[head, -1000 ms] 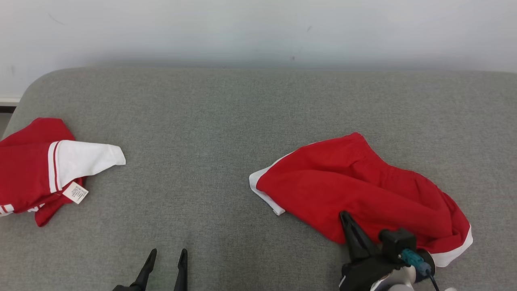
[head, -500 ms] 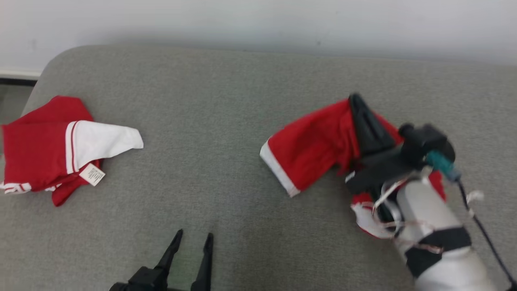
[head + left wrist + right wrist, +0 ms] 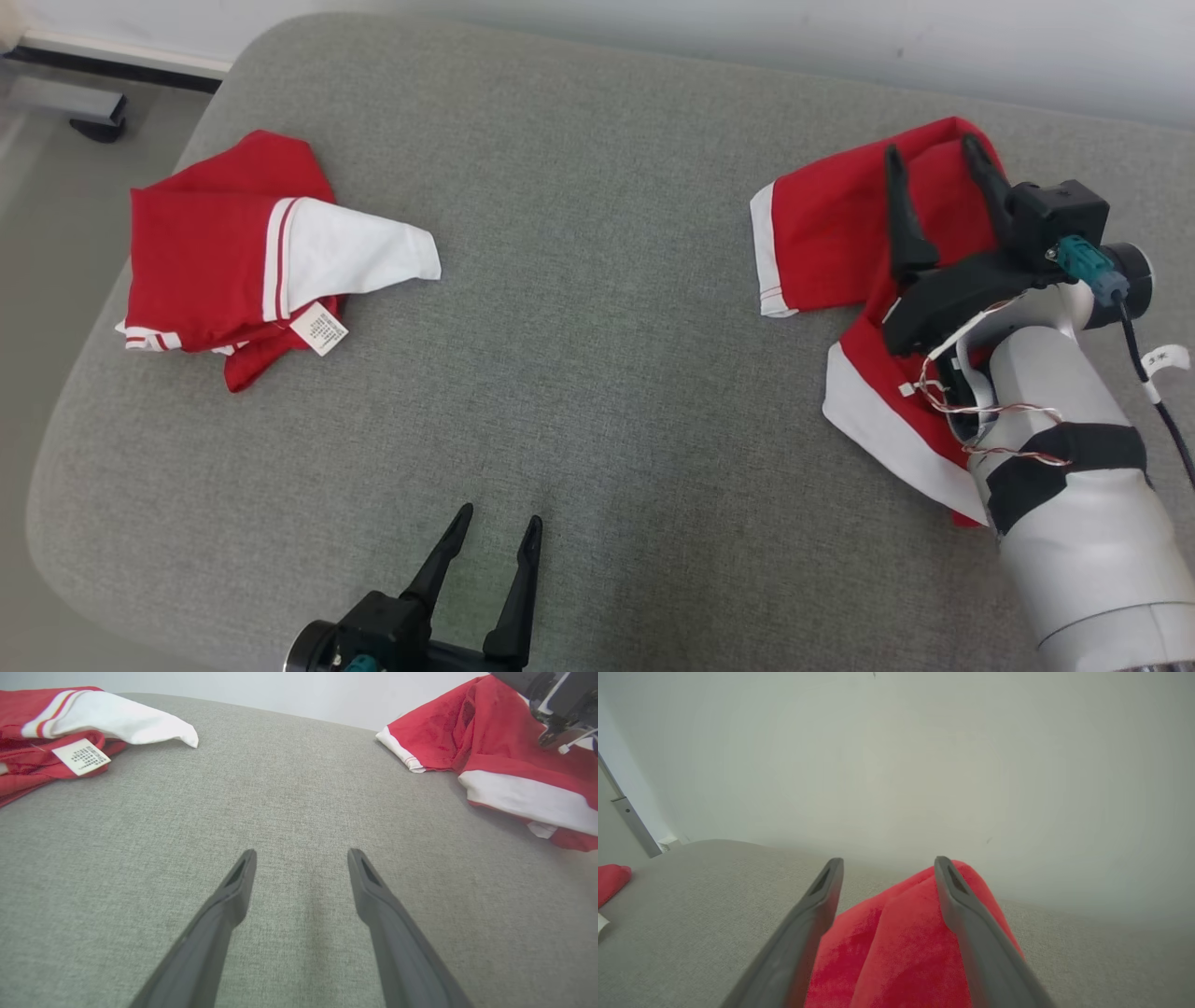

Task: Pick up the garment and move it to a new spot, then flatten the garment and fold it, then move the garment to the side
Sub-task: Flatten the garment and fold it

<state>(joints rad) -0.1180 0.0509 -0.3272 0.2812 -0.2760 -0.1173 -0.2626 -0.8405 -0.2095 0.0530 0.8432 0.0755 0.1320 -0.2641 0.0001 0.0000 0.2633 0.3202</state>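
The head camera has swung, reframing the grey cushion [image 3: 597, 392]. The garment [image 3: 826, 233] now lies bunched at the cushion's far right, seemingly carried back from nearer the front. The right hand [image 3: 929, 149], clamped on it about a second ago, is spread above it and grips nothing. The move looks done, with flattening next. The left hand [image 3: 497, 518] waits open and empty.

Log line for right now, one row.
right gripper open over red garment | left gripper open, empty, above grey cushion | second garment at cushion's left
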